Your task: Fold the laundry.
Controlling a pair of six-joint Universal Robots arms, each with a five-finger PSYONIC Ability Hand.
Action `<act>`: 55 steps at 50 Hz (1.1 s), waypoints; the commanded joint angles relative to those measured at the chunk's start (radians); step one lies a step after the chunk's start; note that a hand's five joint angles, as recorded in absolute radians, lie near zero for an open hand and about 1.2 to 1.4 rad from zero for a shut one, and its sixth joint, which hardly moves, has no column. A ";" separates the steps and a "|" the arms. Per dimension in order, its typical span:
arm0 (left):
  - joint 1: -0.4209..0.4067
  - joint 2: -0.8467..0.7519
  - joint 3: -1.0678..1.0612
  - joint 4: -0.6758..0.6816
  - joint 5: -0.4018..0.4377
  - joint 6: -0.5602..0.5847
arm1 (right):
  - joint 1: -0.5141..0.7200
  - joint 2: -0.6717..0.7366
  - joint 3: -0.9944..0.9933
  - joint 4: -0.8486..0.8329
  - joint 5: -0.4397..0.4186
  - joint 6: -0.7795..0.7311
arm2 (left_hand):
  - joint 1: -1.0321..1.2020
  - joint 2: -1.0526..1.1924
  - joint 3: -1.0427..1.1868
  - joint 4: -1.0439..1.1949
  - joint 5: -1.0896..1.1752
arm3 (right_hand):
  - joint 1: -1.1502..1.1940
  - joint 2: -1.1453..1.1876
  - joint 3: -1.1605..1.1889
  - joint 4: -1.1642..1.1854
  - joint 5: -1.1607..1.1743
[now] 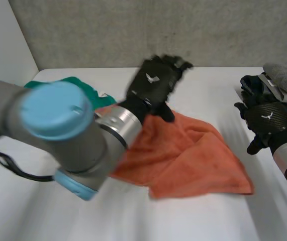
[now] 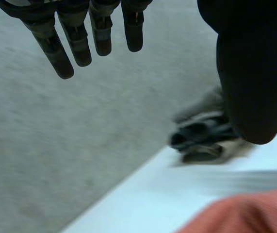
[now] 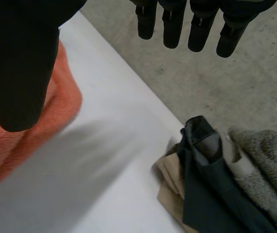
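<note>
Orange towel (image 1: 188, 155) lies rumpled on table. Left hand (image 1: 153, 83) hovers over towel's far edge, fingers straight, empty. Right hand (image 1: 268, 120) is right of towel, fingers straight, empty. Advice: pinch towel's corners, spread flat before folding; avoid clothes pile (image 1: 281, 80) farther right of towel.

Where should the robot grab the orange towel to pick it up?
Probably the pointed near corner on the right hand's side. The orange towel lies crumpled, but that corner sticks out flat on the white table, so fingers could pinch it coming from the robot's right.
</note>
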 commanded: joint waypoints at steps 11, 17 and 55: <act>0.405 0.182 -0.443 -0.136 -0.001 0.395 | 0.383 -0.028 -0.133 0.368 -0.013 -0.019 | 0.003 0.014 0.010 0.016 0.019 | -0.055 -0.043 -0.038 -0.038 -0.048; 0.473 0.154 -0.499 -0.141 0.026 0.537 | 0.541 0.150 -0.145 0.287 0.001 -0.027 | 0.056 0.067 0.063 0.069 0.072 | -0.055 -0.043 -0.038 -0.038 -0.048; 0.493 -0.073 -0.394 -0.124 0.250 0.554 | 0.350 0.096 -0.027 0.006 0.136 -0.046 | 0.531 0.542 0.539 0.544 0.547 | 1.167 1.179 1.183 1.184 1.174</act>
